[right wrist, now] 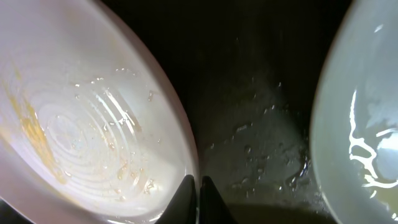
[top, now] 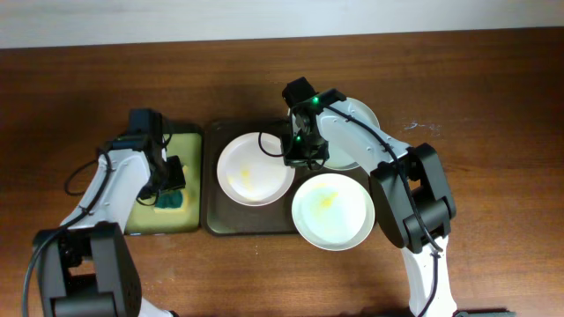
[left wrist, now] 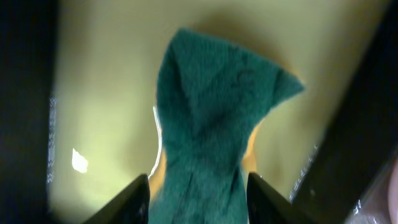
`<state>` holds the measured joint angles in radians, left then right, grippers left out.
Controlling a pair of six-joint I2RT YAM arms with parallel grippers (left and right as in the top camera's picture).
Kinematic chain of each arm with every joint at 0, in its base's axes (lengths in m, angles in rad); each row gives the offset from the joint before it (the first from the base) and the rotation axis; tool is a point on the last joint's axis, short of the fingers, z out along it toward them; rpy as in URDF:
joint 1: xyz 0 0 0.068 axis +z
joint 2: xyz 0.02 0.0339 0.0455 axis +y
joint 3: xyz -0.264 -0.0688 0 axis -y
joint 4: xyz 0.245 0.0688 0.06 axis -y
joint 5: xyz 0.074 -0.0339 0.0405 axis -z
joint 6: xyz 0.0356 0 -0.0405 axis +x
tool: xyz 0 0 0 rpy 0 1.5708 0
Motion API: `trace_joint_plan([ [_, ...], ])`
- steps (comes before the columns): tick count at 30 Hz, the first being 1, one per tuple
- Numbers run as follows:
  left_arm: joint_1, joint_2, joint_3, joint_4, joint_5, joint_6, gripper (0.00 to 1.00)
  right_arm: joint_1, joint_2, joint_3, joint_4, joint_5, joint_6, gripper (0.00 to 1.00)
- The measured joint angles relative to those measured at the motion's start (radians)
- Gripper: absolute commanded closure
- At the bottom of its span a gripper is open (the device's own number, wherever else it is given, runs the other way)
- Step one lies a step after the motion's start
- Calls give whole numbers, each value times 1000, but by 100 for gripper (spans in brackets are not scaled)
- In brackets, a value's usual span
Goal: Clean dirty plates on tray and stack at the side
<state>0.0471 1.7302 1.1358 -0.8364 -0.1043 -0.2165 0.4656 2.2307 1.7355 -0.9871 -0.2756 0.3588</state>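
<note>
On the dark tray [top: 220, 216], toward its left part, one white plate [top: 256, 169] with faint yellow smears in the middle. Near and right of it, a second white plate [top: 333, 211] with a stronger yellow smear, lying partly over the tray's near right corner and partly over the bench [top: 493, 106]. Farther and to the right, a grey-blue plate [top: 363, 117], partly hidden under the right arm.

Right gripper [right wrist: 198, 188] at the right rim of the first white plate: closed almost fully, with only a thin slit between the fingers, pinching that rim. Wet dark tray surface beside it.

Left gripper [left wrist: 199, 193] over the small yellow-lined tray [top: 145, 216], left of the dark tray. Part open around a green sponge [left wrist: 211, 124], fingers apart on its two sides.
</note>
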Motion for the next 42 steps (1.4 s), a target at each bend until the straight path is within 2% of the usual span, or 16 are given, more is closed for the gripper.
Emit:
trace_joint_plan([
  [3,0,3,-79,108,68,75,49,0,0,0,-1,0,0,96],
  [5,0,3,-80,129,83,93,56,0,0,0,0,0,-1,96],
  [6,0,3,-80,134,89,100,54,0,0,0,0,0,0,96],
  [8,0,3,-80,139,94,105,44,0,0,0,0,0,-1,96],
  [11,0,3,-117,167,76,116,43,0,0,0,0,0,-1,96],
  [12,0,3,-125,175,71,116,52,0,0,0,0,0,-1,96],
  [14,0,3,-129,187,67,119,78,0,0,0,0,0,0,96],
  [15,0,3,-129,188,67,122,85,0,0,0,0,0,0,96],
  [16,0,3,-129,191,65,120,100,0,0,0,0,0,0,96],
  [22,0,-23,-123,228,63,123,100,0,0,0,0,0,-24,96],
  [25,0,-257,-99,262,45,119,100,0,0,0,0,0,-27,96],
  [27,0,-478,-91,282,-38,95,100,0,0,0,-1,0,-27,96],
  [29,0,-568,-76,313,-105,88,100,0,0,0,0,0,-27,96],
  [33,0,-510,-76,393,-145,84,100,0,0,0,4,0,-27,96],
  [36,0,-452,-76,392,-143,87,100,0,0,0,7,0,-27,96],
  [42,0,-451,-76,393,-143,97,100,0,0,0,7,0,-27,96],
])
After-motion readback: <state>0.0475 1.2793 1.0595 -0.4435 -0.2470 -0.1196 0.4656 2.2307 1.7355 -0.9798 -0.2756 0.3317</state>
